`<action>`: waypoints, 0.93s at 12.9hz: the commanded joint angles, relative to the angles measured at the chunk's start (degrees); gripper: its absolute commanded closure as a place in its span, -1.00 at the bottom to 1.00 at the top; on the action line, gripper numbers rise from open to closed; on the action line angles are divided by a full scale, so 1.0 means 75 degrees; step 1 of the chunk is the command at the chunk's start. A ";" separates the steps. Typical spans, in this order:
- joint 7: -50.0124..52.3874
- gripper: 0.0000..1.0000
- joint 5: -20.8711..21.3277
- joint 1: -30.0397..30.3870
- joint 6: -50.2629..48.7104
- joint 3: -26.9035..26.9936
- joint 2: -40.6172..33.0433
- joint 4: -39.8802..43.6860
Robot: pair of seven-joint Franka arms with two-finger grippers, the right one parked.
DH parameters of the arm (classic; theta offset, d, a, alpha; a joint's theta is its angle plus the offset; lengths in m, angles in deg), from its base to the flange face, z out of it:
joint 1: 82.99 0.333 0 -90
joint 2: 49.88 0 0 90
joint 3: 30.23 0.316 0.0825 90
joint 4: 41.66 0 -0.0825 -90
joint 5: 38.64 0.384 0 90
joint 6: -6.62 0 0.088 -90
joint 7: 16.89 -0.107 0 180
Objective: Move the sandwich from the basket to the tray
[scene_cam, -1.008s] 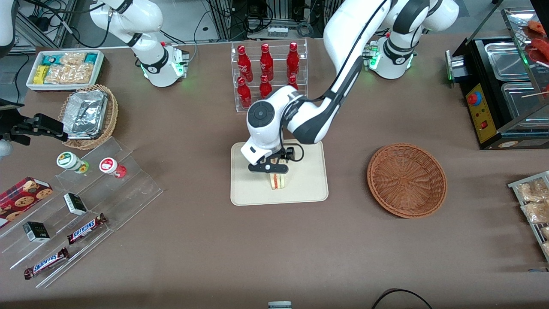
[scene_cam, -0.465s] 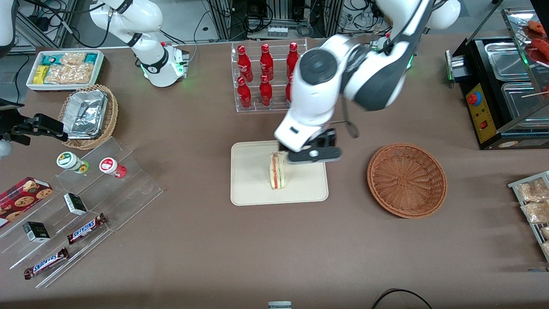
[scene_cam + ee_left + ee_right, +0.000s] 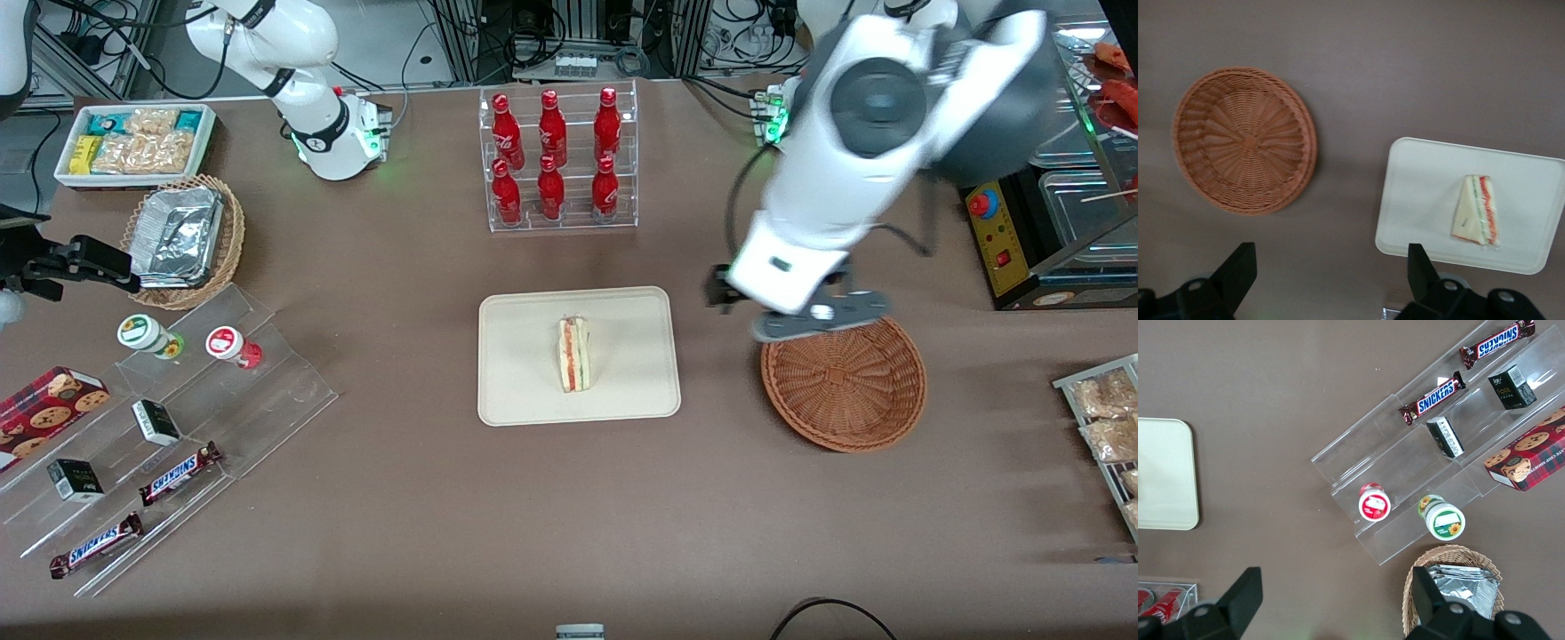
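The sandwich stands on edge near the middle of the cream tray, its red and green filling showing. Nothing touches it. The reddish-brown basket lies empty beside the tray, toward the working arm's end of the table. My left gripper hangs high above the table, over the basket's rim nearest the tray. It is open, its two black fingers wide apart with nothing between them.
A clear rack of red bottles stands farther from the front camera than the tray. Toward the parked arm's end are a stepped acrylic stand with snack bars, a foil-filled wicker basket and a white snack bin. A black machine sits past the basket.
The gripper let go of the sandwich on the tray, rose, and swung toward the working arm's end, now over the basket's rim. The sandwich stays standing on the tray.
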 commanded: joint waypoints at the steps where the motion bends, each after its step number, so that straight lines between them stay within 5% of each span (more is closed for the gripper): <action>1: -0.0724 -1.00 0.0063 0.0712 -0.0077 -0.0102 -0.0633 -0.0715; 12: -0.3527 -1.00 -0.0030 0.2566 0.0087 -0.0102 -0.2064 -0.2205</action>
